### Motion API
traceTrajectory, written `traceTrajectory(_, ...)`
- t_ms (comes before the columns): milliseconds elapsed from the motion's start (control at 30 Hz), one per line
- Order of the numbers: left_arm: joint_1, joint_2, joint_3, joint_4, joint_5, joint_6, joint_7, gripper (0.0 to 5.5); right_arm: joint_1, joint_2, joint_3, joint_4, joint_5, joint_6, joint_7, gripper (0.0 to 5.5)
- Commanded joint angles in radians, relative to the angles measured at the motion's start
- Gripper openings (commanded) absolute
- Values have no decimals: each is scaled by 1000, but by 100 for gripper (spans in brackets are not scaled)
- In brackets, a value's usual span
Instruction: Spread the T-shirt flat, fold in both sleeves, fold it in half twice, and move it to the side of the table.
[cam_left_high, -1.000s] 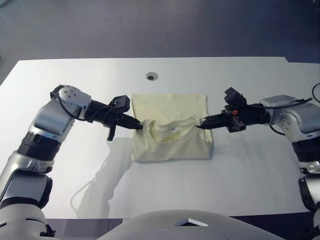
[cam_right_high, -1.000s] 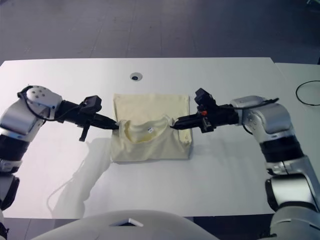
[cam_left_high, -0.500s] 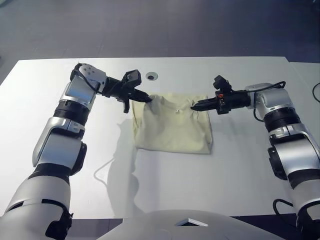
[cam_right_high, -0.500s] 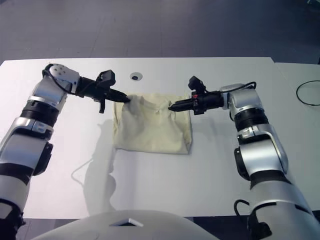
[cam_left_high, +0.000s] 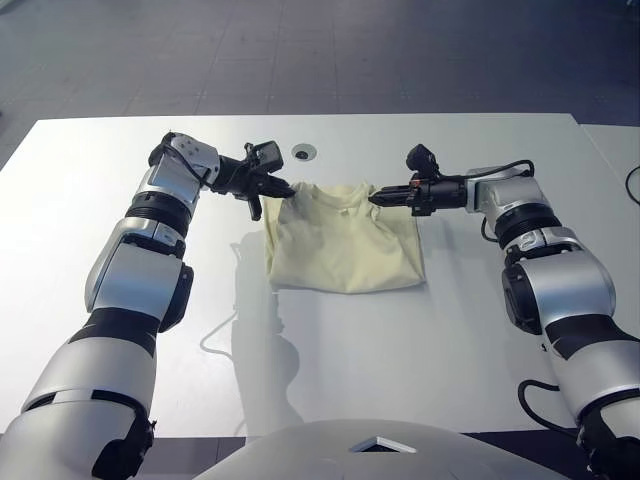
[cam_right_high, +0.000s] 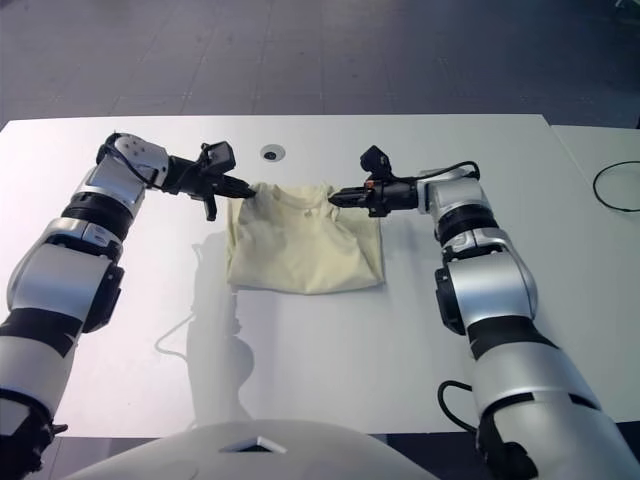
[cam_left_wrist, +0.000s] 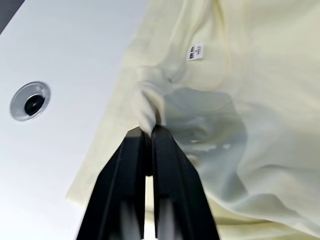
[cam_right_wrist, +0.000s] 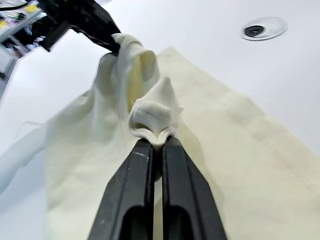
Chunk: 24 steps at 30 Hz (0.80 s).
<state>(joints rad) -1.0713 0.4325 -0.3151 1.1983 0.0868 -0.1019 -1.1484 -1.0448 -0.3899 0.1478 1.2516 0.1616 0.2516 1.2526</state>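
Pale-yellow T-shirt (cam_left_high: 345, 240) lies mid table (cam_left_high: 450, 330); my left gripper (cam_left_high: 291, 190) and right gripper (cam_left_high: 373, 198), both pinched shut on its collar edge, have just swung that edge from near side to far. Half-fold's nearly down, I reckon.

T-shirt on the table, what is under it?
The white table lies under the T-shirt. Left gripper and right gripper pinch its top layer, which hides the folded layers beneath.

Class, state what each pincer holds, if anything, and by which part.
Both hold the T-shirt: the left pincer and right pincer each pinch bunched cloth at its far edge, beside the collar.
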Motion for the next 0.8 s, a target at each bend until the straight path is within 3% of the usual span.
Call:
traceTrajectory(33,-43,-32,21,42,39,-29,86,0,-36,10,-46,32,-29,-23,-71,1)
traceTrajectory(567,-20,-103,16,114,173,-40,289,0,-10,63,-115,74,-141,-74,-331,1)
traceTrajectory(800,0,-111,3,129,226,-42,334,0,6,65,-132,79,-161,-73,-353,1)
